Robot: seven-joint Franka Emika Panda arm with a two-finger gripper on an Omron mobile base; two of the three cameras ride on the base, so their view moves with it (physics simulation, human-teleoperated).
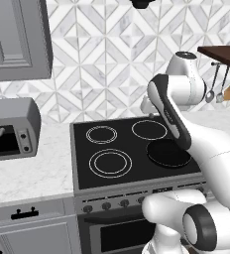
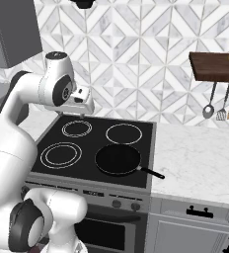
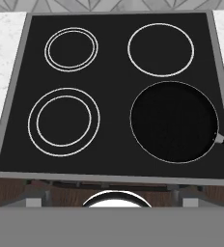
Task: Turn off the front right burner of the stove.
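Front right burner [image 3: 174, 121] sits at the near right corner of the stove's [image 2: 94, 190] black glass top, fully covered by a black frying pan [image 2: 118, 159]. Only the pan shows there, no ring visible around it. Pan handle [image 2: 151, 172] sticks out to the right, toward the marble counter [image 2: 200, 163], ending near the cooktop's right edge.

Other three zones are bare: large double ring front left [image 3: 63, 121], smaller double ring back left [image 3: 71, 48], single ring back right [image 3: 161, 49].

Knob row [image 1: 107, 205] runs along the stove's front panel, below the glass; two more knobs [image 2: 126, 204] show at the right end in the right base view. Oven door [image 1: 122, 234] under them.

Gripper [image 2: 82, 105] hangs high near the front edge of the cooktop, well clear of the glass and well away from the knobs. Hand camera looks straight down at the whole top. Can't tell if the fingers are open or closed; tips aren't readable in any view. Nothing seen in them.

Around: small grey countertop oven [image 1: 10, 130] on the counter left of the stove, grey wall cabinet [image 1: 18, 39] above it. Wooden shelf [image 2: 217, 66] on the tiled wall to the right, utensils [image 2: 220, 106] hanging under it.
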